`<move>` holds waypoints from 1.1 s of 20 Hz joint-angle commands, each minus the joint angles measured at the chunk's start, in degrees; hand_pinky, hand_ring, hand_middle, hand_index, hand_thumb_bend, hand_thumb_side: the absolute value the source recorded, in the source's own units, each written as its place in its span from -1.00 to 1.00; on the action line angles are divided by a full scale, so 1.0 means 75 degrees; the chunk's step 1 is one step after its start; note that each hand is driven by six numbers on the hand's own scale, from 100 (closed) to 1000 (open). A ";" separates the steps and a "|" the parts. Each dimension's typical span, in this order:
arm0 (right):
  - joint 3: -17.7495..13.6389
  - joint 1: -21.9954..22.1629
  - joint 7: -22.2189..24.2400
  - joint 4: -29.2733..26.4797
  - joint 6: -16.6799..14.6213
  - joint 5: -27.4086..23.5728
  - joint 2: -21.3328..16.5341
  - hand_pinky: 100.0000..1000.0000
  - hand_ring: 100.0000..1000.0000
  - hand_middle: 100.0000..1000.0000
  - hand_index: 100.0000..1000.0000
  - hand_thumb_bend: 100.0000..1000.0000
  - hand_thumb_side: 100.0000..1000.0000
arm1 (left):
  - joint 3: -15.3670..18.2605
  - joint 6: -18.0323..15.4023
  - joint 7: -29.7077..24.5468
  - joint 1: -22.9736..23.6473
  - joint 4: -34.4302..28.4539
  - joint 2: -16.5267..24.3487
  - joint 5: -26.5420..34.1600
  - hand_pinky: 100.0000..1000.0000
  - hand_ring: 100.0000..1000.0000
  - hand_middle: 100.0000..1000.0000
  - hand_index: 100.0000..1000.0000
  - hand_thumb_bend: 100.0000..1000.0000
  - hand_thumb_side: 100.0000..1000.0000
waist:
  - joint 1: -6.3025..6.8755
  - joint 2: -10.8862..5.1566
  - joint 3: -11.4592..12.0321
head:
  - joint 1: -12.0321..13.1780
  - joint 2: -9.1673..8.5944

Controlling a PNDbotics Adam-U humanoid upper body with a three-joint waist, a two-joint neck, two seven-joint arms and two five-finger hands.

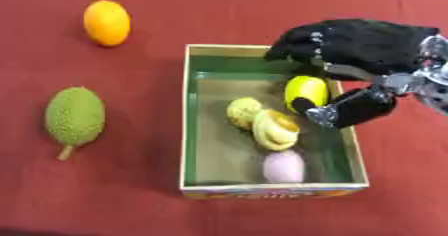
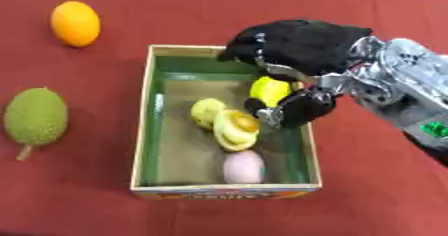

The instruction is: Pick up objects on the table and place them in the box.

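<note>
While over box (image 1: pixel 187 125), lemon (image 1: pixel 305 91) released by right hand (image 1: pixel 354 50).

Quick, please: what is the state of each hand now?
Left hand: not in view.
Right hand: letting go of the yellow fruit, over the box.

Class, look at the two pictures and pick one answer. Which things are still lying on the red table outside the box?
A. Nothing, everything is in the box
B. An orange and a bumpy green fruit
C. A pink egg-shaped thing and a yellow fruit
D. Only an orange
B. The orange and the bumpy green fruit lie on the red table left of the box, while the right hand lets go of a yellow fruit over the box.
</note>
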 commanded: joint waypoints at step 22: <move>-0.4116 0.3602 -0.2565 -0.0112 -0.1375 -0.2549 0.1540 0.52 0.48 0.48 0.82 -1.00 -0.10 | -0.1969 0.1464 -0.1417 -0.0149 0.0707 0.3228 -0.1906 0.50 0.35 0.28 0.67 -0.79 -0.46 | 0.0875 -0.0427 -0.0558 | 0.0590 0.0491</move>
